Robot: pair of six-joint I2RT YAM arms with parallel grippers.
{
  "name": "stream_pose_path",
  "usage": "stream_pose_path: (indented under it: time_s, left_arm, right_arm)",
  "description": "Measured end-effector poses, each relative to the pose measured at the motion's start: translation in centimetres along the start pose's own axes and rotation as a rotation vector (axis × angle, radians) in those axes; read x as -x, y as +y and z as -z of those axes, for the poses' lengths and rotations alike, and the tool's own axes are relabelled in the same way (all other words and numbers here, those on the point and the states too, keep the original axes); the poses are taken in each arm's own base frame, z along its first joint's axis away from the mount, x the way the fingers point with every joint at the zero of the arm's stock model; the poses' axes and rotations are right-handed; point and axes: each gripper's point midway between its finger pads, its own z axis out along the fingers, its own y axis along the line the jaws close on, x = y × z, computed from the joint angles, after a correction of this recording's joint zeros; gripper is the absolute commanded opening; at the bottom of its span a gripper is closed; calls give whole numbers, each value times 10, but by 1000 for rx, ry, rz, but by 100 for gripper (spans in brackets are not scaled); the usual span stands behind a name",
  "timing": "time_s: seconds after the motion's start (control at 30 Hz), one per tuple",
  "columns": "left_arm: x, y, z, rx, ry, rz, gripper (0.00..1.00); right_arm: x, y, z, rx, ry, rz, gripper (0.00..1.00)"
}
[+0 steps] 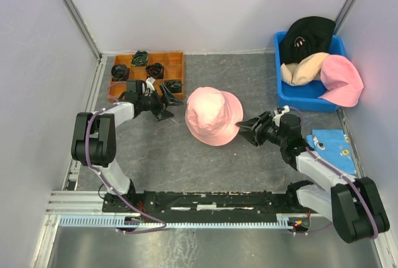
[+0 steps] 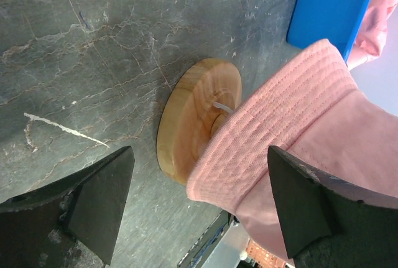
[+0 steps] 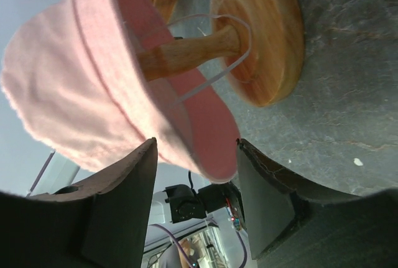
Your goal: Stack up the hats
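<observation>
Position of the work: one pink hat (image 1: 211, 115) sits crown-up on the stand (image 2: 193, 119) at mid-table, its brim drooping past the stand's round base. The stand's post is upright, so anything added has to come down on it from above.

Right gripper (image 1: 244, 130): level with the brim on the hat's right side. In the wrist view its fingers straddle the brim edge with the jaws partly apart. They do not yet pinch the cloth.

Left gripper (image 1: 174, 107): near the hat's left side but apart from it. It is spread wide and holds nothing.

Governing relation: the remaining hats lie in the blue bin (image 1: 308, 97) at the far right corner, beyond the right gripper and well apart from the left. The right arm is judged the nearer one for fetching the next hat. It would have to reach away from the stand to get it and then bring it back over the crown.

Count:
- Hats: four certain — the one on the stand, plus a black hat (image 1: 308, 35), a beige hat (image 1: 301, 69) and a second pink hat (image 1: 342, 80) heaped in the bin, the last hanging over its rim.
- Light-blue cloth (image 1: 333, 147) by the right arm: one — hat or not, cannot tell.
- Stand: one.
- Bin: one.
- Orange tray (image 1: 177, 63): one, with four dark bundles (image 1: 154, 69) visible.
</observation>
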Motion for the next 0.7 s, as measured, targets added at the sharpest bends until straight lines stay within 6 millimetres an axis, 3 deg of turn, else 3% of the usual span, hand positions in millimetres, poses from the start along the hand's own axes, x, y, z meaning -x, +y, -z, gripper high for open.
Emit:
stream_pose_path:
  time_s: [0.2,0.63,0.7]
  left_arm:
    - [0,-2,-1,-3,2,-5,93]
    - [3,-5,-1,-6,0,-9,93]
    - [3,-6,-1,-7,0,-9,93]
  right_arm:
    - [4,-11,-11,-18,3,-11,62]
    - [35,25,-24,76,-46,28,52]
    - [42,26,-31,77,-45,26,45]
